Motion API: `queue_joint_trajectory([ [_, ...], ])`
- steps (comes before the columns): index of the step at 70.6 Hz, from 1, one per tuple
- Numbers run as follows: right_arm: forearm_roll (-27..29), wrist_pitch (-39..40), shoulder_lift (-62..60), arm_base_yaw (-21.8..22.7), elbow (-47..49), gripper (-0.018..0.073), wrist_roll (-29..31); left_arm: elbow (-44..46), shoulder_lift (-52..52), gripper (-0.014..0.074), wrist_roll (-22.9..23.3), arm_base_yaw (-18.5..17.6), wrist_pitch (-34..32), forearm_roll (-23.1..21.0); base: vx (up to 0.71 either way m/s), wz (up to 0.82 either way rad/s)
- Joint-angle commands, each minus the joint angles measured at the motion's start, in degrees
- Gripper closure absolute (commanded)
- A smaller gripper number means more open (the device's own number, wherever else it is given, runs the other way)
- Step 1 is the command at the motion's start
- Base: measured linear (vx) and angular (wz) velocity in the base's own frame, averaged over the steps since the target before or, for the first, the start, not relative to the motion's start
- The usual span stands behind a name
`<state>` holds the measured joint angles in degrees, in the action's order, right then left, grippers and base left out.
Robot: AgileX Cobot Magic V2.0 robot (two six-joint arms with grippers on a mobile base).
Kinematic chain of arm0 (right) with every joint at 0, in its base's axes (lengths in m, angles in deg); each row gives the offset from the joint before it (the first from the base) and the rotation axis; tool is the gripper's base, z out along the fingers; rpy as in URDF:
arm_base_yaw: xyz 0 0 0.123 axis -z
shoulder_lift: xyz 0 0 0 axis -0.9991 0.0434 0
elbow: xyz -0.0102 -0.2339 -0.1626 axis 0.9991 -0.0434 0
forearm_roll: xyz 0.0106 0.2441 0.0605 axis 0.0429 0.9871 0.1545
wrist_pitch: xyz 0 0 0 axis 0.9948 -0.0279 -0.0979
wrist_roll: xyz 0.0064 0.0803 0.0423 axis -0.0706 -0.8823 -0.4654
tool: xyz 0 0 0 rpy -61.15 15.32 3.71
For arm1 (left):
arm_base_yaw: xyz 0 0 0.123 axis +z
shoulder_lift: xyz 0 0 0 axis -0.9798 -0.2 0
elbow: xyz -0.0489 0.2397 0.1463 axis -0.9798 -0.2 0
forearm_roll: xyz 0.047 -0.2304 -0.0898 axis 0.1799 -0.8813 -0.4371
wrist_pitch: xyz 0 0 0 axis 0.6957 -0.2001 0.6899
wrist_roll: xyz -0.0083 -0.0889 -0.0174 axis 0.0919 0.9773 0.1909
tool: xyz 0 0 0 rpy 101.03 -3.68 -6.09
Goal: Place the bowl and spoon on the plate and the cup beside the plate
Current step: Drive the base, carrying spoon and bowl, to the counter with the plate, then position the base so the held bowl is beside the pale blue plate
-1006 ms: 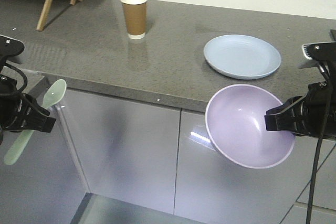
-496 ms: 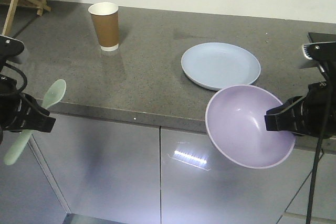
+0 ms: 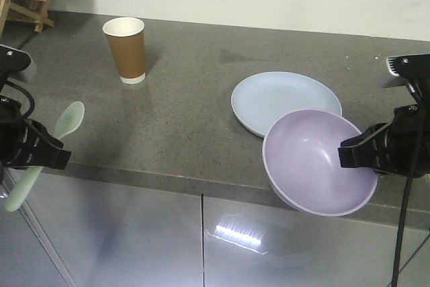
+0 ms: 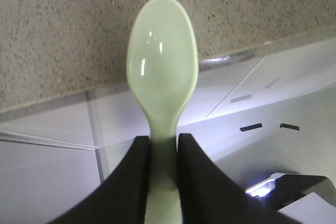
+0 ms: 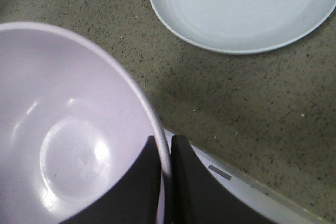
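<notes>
While both arms hang in the air at the near edge of the table, the step in hand seems to be the carrying of the bowl to the plate. The right hand is closed on the rim of the bowl, one finger inside and one outside. The bowl hangs tilted and does not touch the table. It is lavender, smooth and glossy, with bright spots of light inside, and it is empty.

The plate lies flat on the table just ahead of this hand and a little to its left. I judge that the hand must go forward over the plate, turn the bowl level, lower it to the middle and only then open.

The left hand is closed on the handle of the pale green spoon — the round end points out beyond the fingertips. The cup stands upright well ahead of this hand, far from the plate, so it is not yet placed.
</notes>
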<state>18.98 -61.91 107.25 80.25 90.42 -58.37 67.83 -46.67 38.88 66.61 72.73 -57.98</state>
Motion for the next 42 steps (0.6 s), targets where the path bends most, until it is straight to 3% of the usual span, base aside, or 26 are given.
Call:
queue_joint_trajectory([
  [1,1.3,2.9,-1.4,0.1,1.4,0.0562,0.0,1.3,1.5,0.0517,0.2,-0.2,-2.9,-1.0,0.17,-0.02],
  [42,1.3,2.9,-1.4,0.1,1.4,0.0562,0.0,1.3,1.5,0.0517,0.2,-0.2,-2.9,-1.0,0.17,-0.13],
])
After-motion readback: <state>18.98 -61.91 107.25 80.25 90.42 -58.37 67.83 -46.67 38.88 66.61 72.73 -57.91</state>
